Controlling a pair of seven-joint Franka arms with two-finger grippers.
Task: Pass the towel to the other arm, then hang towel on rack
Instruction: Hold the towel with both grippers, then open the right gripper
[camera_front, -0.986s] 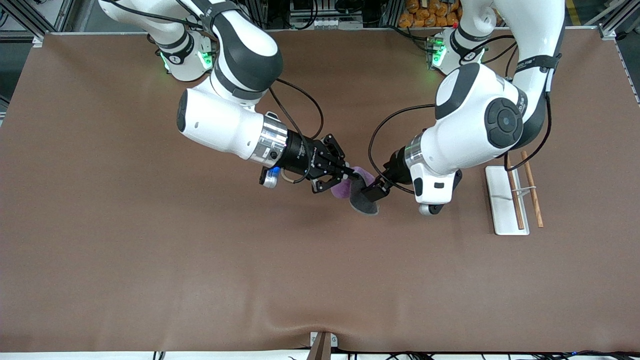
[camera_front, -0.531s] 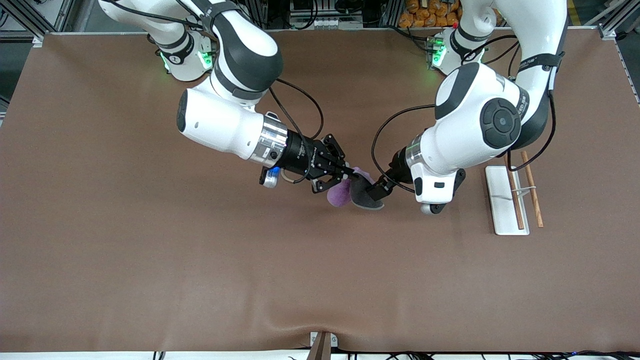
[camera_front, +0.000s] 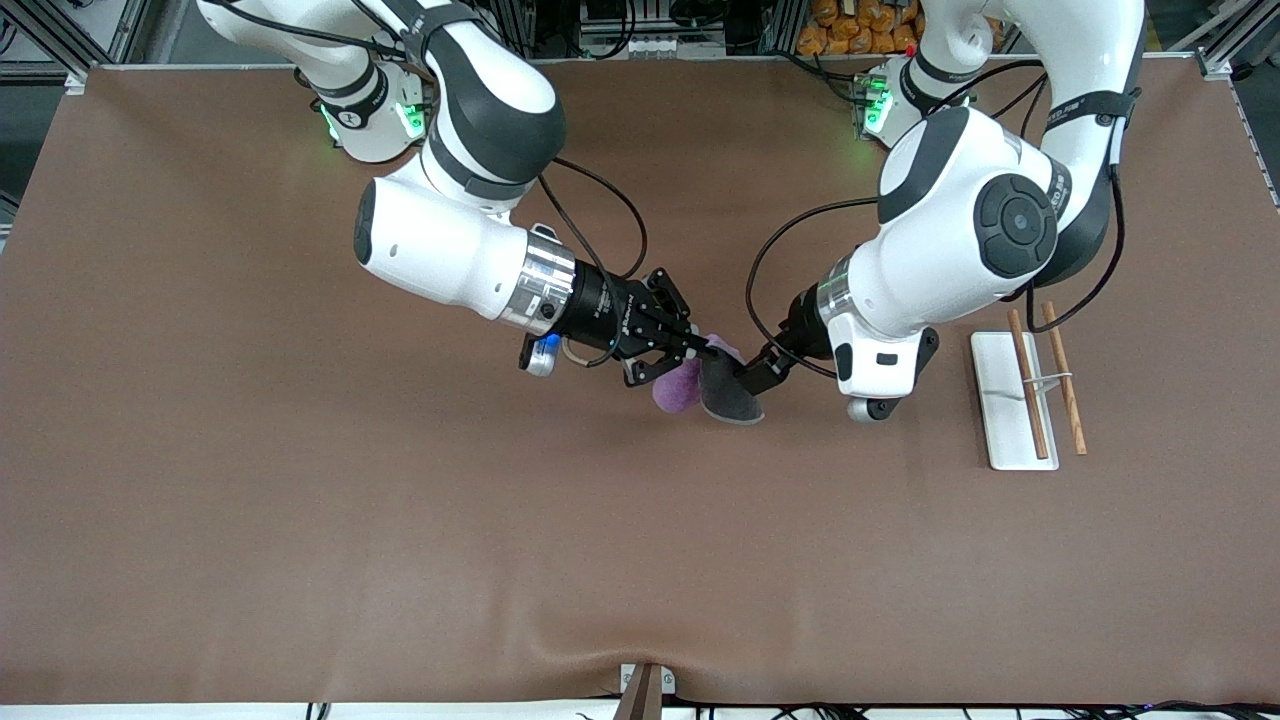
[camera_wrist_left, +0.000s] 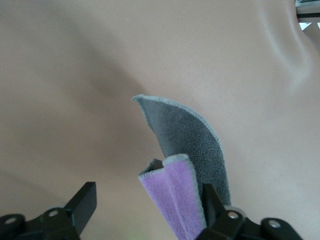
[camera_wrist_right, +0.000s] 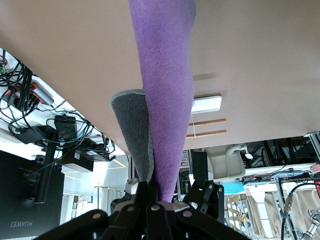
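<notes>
right tool mid-frame, clamped on towel | towel hangs lengthwise downward | left tool fingers spread, straddling towel | rack frame right, rods running top-to-bottom

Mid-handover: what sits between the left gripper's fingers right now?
The towel. In the left wrist view its purple fold hangs between the left gripper's spread fingers, close against one and apart from the other. The right gripper holds it pinched, over the table's middle.

One towel, one rack (apparently two rods), two arms, each with one tool.
</notes>
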